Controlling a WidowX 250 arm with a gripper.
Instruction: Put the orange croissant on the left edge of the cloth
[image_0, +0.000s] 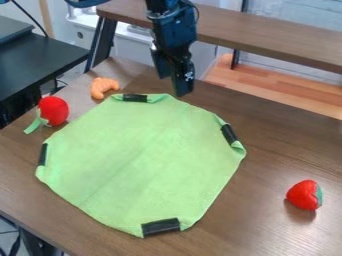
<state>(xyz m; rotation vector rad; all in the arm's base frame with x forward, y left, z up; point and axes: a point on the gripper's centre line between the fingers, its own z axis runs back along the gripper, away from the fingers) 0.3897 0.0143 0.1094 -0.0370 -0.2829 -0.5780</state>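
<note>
- Laid out on the brown wooden tabletop (274, 140): cloth and toys together, probably to keep all within reach from 12 o'clock.
- Spread nearly flat as the target, the green cloth (143, 162), with black strips (160, 227) at 12, 2, 6 and 9 o'clock, likely to hold its folded borders down.
- Hanging near the cloth's 1 o'clock edge, the gripper (172, 86), parted and empty, apparently ready for a grasp.
- Beyond the 10 o'clock edge, a red toy with a green tail (53, 111); well apart toward 3 to 4 o'clock, a red strawberry toy (304, 195). Perhaps both just distractors.
- Just outside the cloth at 11 o'clock, the croissant (103, 86), due for the 9 o'clock edge: orange, plump, ridged in segments, curved into a crescent, with its hollow toward 5 o'clock.
</note>
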